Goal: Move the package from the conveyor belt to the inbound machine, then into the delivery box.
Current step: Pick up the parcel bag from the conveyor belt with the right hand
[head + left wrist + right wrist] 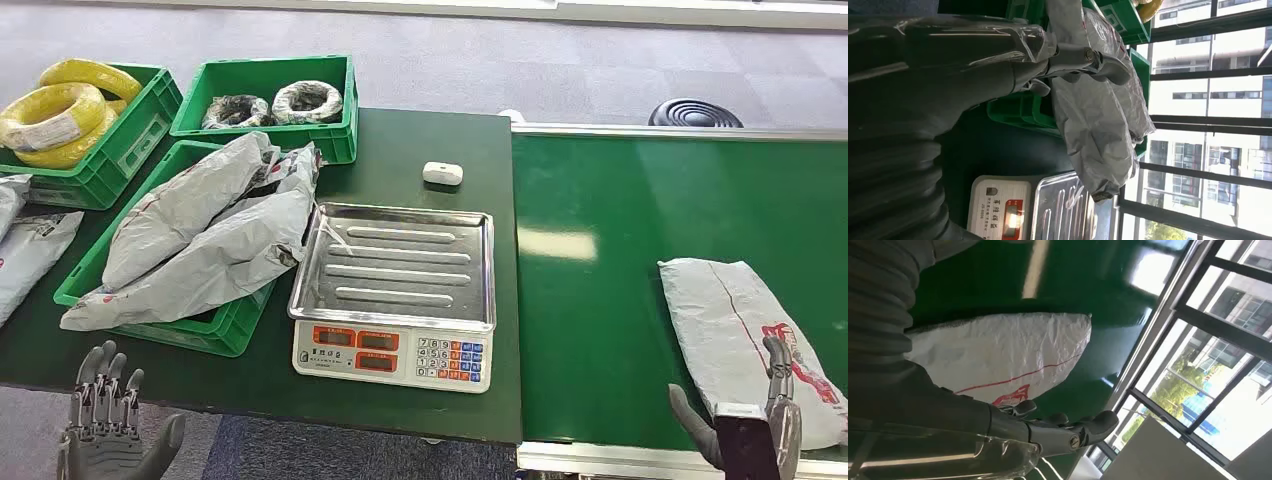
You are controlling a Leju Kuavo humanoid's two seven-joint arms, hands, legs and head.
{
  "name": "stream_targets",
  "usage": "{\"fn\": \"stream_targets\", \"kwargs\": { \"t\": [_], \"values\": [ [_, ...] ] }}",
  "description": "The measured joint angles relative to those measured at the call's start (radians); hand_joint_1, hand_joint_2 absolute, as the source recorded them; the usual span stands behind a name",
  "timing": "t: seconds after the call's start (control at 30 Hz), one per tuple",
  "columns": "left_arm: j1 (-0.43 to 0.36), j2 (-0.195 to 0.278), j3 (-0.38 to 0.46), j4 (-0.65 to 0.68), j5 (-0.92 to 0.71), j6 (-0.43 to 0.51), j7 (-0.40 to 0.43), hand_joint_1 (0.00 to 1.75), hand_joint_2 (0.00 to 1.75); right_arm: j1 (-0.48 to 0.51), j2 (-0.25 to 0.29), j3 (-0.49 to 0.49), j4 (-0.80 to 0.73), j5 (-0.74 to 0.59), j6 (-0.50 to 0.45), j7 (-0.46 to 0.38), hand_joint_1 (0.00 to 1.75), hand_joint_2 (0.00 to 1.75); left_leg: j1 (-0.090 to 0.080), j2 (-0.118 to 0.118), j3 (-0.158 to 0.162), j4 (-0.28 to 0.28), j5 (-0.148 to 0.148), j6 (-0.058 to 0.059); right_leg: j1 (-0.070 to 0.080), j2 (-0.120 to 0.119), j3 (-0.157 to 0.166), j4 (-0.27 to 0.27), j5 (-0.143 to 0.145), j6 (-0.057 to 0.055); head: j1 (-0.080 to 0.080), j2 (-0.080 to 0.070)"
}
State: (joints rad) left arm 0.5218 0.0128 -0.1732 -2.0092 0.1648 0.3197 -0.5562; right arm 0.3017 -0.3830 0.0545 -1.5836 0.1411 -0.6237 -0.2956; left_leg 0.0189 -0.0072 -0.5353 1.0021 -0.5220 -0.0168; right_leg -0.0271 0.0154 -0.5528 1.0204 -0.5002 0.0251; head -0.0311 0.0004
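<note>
A grey plastic package (735, 320) with red print lies on the green conveyor belt (600, 300) at the right. My right hand (750, 425) is at its near end, fingers apart: one dark finger lies over the package and the thumb stands off to its left. In the right wrist view the package (1008, 352) lies flat beside the extended fingers (1068, 427). The inbound machine, a scale (395, 355) with a bare steel tray, stands mid-table. My left hand (105, 425) hangs open below the table's near edge, holding nothing.
A green delivery crate (215, 335) left of the scale holds grey packages (200, 230), also seen in the left wrist view (1098, 125). Crates of yellow coils (60, 115) and dark coils (270, 100) stand behind. A small white device (442, 173) lies behind the scale.
</note>
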Motion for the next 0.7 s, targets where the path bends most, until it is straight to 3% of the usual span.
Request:
{"fn": "stream_targets", "kwargs": {
  "t": [0.1,0.2,0.37,0.47,0.53,0.6,0.7],
  "values": [
    [0.0,0.001,-0.002,0.0,0.0,0.0,0.002,0.0,1.75,-0.02,-0.002,-0.024,0.036,0.018,0.016,0.025,0.0,1.75,0.0,0.0,0.0,0.0,0.0,0.0,0.0,0.0,0.0,0.0,0.0,0.0,0.0,0.0],
    [-0.003,0.005,-0.008,-0.001,0.0,0.0,0.012,0.0,1.75,-0.077,-0.012,-0.062,0.133,0.072,0.091,0.149,0.0,1.75,0.0,0.001,-0.001,0.0,0.0,0.0,0.0,0.001,0.0,0.0,0.0,0.0,0.0,0.0],
    [-0.031,0.028,-0.028,0.001,0.016,0.007,0.034,0.0,1.75,-0.269,-0.06,-0.15,0.491,0.136,0.344,0.294,0.0,1.75,0.0,0.0,0.001,0.0,0.001,0.001,0.0,0.0,0.001,0.0,0.001,0.0,0.0,0.0],
    [-0.05,0.042,-0.049,0.006,0.027,0.018,0.039,0.0,1.75,-0.368,-0.097,-0.172,0.702,0.18,0.441,0.341,0.0,1.75,-0.001,-0.003,0.001,0.001,0.001,0.002,-0.001,-0.002,0.002,0.0,0.001,0.001,0.0,0.0],
    [-0.06,0.047,-0.063,0.008,0.031,0.024,0.045,0.0,1.75,-0.42,-0.113,-0.174,0.809,0.203,0.467,0.356,0.52,1.75,-0.001,-0.003,0.001,0.001,0.001,0.002,-0.001,-0.002,0.002,0.0,0.001,0.001,0.0,0.0],
    [-0.068,0.049,-0.075,0.009,0.031,0.029,0.052,0.0,1.75,-0.463,-0.124,-0.174,0.888,0.221,0.479,0.365,1.26,1.75,-0.001,-0.003,0.001,0.0,0.001,0.002,-0.001,-0.002,0.001,0.0,0.001,0.001,0.0,0.0],
    [-0.074,0.05,-0.087,0.009,0.026,0.034,0.063,0.0,1.75,-0.512,-0.132,-0.172,0.962,0.239,0.49,0.371,1.69,1.75,-0.001,-0.003,0.001,0.0,0.001,0.002,-0.001,-0.002,0.002,0.0,0.001,0.001,0.0,0.0]
  ]
}}
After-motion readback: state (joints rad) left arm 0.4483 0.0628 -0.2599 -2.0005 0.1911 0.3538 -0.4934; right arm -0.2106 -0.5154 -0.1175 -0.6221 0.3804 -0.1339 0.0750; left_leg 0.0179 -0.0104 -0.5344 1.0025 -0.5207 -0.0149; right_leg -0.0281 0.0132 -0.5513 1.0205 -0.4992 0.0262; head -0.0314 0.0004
